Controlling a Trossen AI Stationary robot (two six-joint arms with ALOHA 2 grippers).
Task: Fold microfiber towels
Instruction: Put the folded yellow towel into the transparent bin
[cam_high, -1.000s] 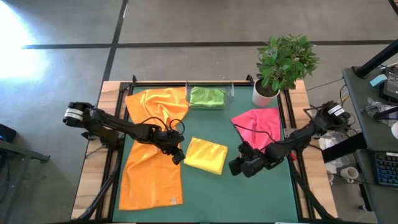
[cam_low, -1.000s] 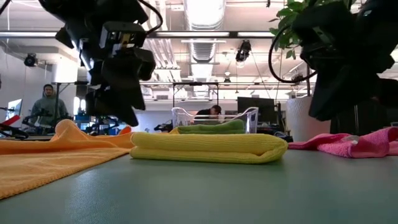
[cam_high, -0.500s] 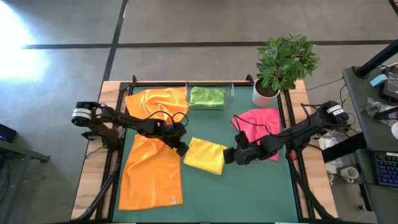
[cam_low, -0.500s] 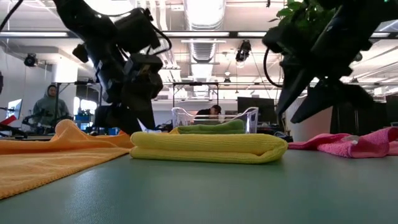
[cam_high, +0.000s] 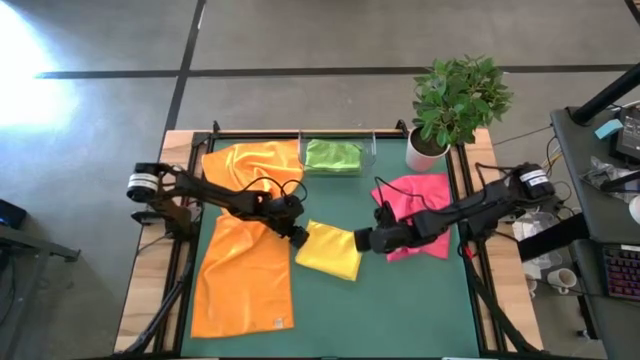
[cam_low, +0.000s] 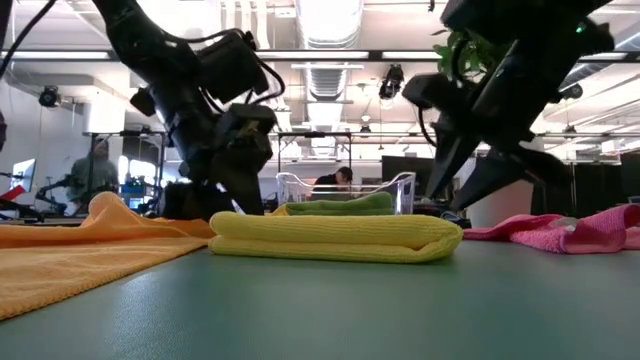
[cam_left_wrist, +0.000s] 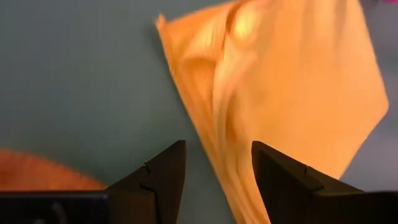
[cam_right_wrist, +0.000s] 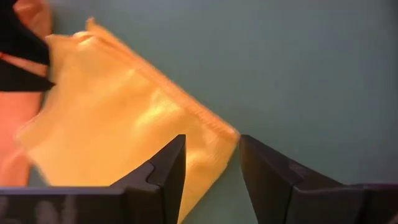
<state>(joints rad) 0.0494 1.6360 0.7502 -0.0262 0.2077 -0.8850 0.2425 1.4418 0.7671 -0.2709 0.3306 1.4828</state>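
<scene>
A yellow towel (cam_high: 332, 250), folded into a thick pad, lies flat on the green mat (cam_high: 400, 310); it also shows in the low view (cam_low: 335, 236). My left gripper (cam_high: 298, 236) is open and low at the towel's left edge (cam_left_wrist: 214, 134), one finger on each side of that edge. My right gripper (cam_high: 362, 241) is open and low at the towel's right corner (cam_right_wrist: 227, 132), which lies between its fingers. An orange towel lies spread out on the left. A pink towel (cam_high: 418, 200) lies crumpled on the right. A green towel (cam_high: 333, 155) lies in the clear tray. My left gripper stands open over the yellow towel's left edge (cam_left_wrist: 214, 134), slanting down from the table's left; whether its fingers touch the towel cannot be told. My right gripper stands open over the towel's right corner (cam_right_wrist: 227, 132), slanting down from the right; whether it touches cannot be told.
A clear plastic tray (cam_high: 370, 150) stands at the far edge of the mat. A potted plant (cam_high: 455, 100) stands at the far right corner. Bare green mat lies in front of the yellow towel. People show in the room behind (cam_low: 90, 175).
Both grippers have come down and closed in on the yellow towel. My left gripper has gone toward the table's right and far edges, to the towel's left edge. My right gripper has gone toward the left and far edges, to its right corner. The towel has stayed put.
</scene>
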